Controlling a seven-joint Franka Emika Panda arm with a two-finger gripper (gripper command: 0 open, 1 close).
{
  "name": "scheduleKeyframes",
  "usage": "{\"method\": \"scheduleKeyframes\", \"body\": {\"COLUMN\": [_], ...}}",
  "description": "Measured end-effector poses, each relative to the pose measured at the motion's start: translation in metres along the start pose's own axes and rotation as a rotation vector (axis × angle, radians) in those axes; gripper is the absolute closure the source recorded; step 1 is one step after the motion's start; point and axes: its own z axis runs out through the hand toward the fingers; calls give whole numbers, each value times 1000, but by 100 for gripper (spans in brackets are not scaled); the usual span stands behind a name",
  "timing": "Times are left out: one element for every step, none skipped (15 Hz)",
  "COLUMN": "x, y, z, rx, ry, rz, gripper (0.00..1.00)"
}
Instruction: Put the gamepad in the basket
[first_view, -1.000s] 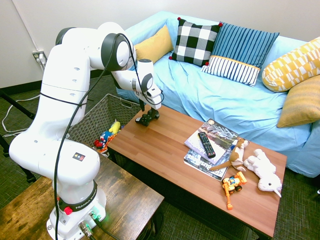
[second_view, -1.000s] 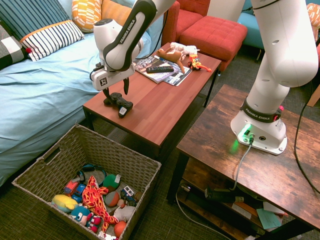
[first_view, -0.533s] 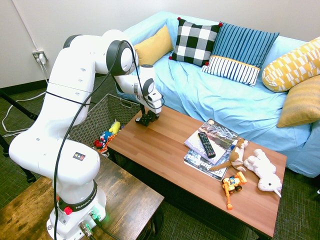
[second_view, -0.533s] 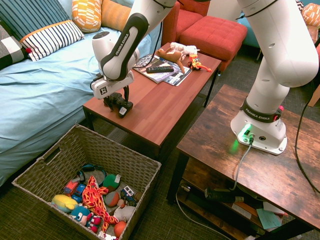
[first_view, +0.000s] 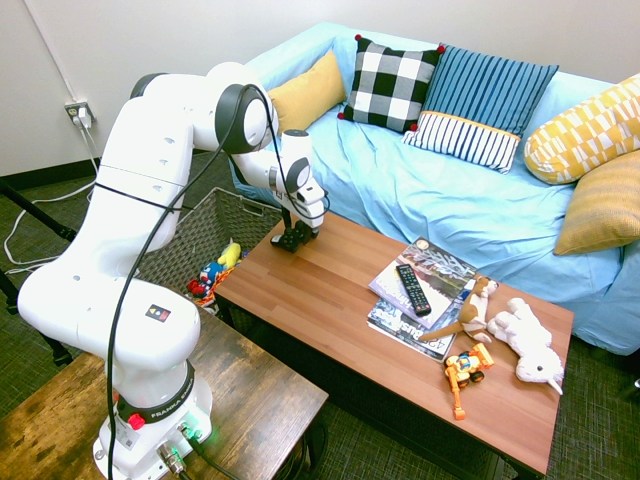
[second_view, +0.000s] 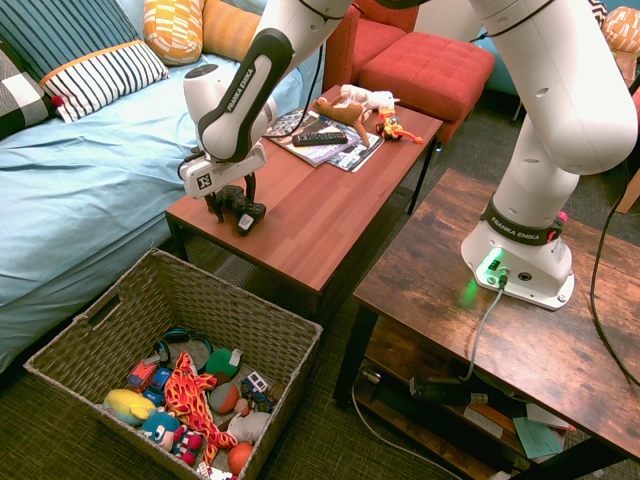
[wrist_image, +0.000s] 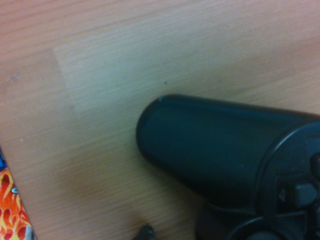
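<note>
Gamepad (second_view: 241, 207) lay flat on the red-brown coffee table (second_view: 320, 210), at the corner nearest the blue sofa (second_view: 70, 190) and just above the basket (second_view: 95, 350) on the floor. It was black, with its rounded handles pointing toward the table's edge; the wrist view showed one handle (wrist_image: 210, 150) close up against the wood grain. The gripper (second_view: 229, 196) pointed straight down over the gamepad, its two dark fingers spread wide with one on either side of the controller's body; whether they touched it could not be told. In the first exterior view the gripper (first_view: 295, 236) covered only part of the gamepad (first_view: 289, 242). The basket was woven, rectangular, and held an assortment of colourful toys (second_view: 190, 395). At the table's far end lay magazines (first_view: 415, 290) with a slim black remote (first_view: 412, 288) on top, two plush animals (first_view: 510, 330) and a small orange toy vehicle (first_view: 465, 372)
</note>
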Motion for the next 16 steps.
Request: {"method": "scheduleKeyframes", "body": {"x": [0, 1, 2, 4, 7, 10, 13, 17, 20, 24, 26, 25, 21, 11, -5, -29], "y": [-1, -1, -1, 0, 0, 1, 2, 2, 2, 2, 2, 2, 3, 3, -1, -7], "z": [0, 0, 1, 1, 1, 1, 0, -3, -10, -22, -37, -52, -64, -73, -81, -89], "rx": [3, 5, 8, 10, 13, 16, 20, 27, 39, 55, 73, 86, 95, 102, 109, 117], "ry": [-6, -12, -20, -27, -35, -43, -48, -53, -53, -50, -48, -45, -44, -43, -40, -35], "rz": [-1, -6, -11, -16, -22, -30, -41, -51, -62, -68, -73, -79, -87, -101, -123, -149], "gripper": [100, 100, 100, 100, 100, 100, 100, 100, 100, 100, 100, 100, 100, 100, 100, 100]}}
